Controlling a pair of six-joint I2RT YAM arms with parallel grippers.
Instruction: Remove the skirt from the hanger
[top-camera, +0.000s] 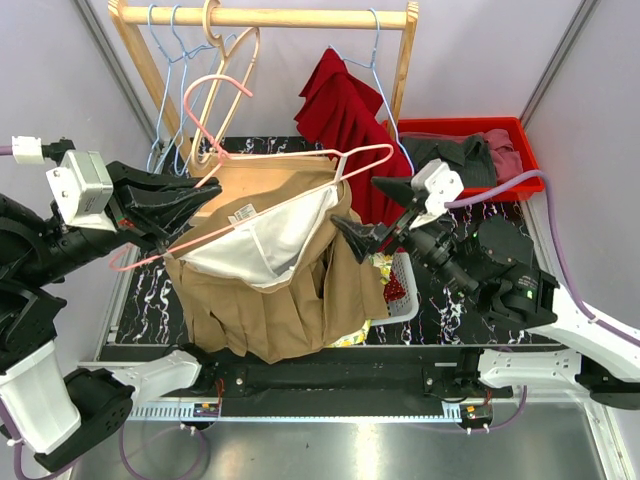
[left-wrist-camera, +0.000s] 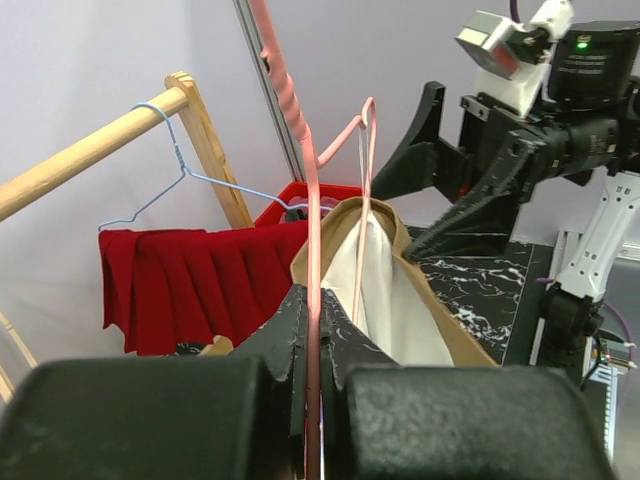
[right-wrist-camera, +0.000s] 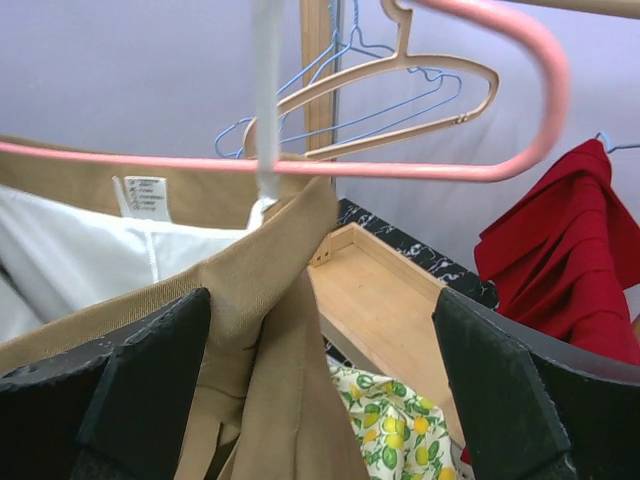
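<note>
A tan skirt (top-camera: 290, 290) with white lining hangs from a pink hanger (top-camera: 280, 156) held above the table. My left gripper (top-camera: 205, 196) is shut on the hanger's wire at its left side; the left wrist view shows the wire (left-wrist-camera: 314, 300) pinched between the fingers, with the skirt (left-wrist-camera: 400, 290) beyond. My right gripper (top-camera: 357, 203) is open at the skirt's right waist corner. In the right wrist view the skirt's waistband (right-wrist-camera: 270, 290) lies between the spread fingers (right-wrist-camera: 140, 380), against the left one, under the hanger's bar (right-wrist-camera: 400, 170).
A wooden rack (top-camera: 260, 17) at the back holds spare hangers (top-camera: 215, 90) and a red skirt (top-camera: 340, 110) on a blue hanger. A red bin (top-camera: 470, 127) of clothes sits at the back right. A white basket (top-camera: 405, 290) with lemon-print cloth (right-wrist-camera: 400, 420) lies under the skirt.
</note>
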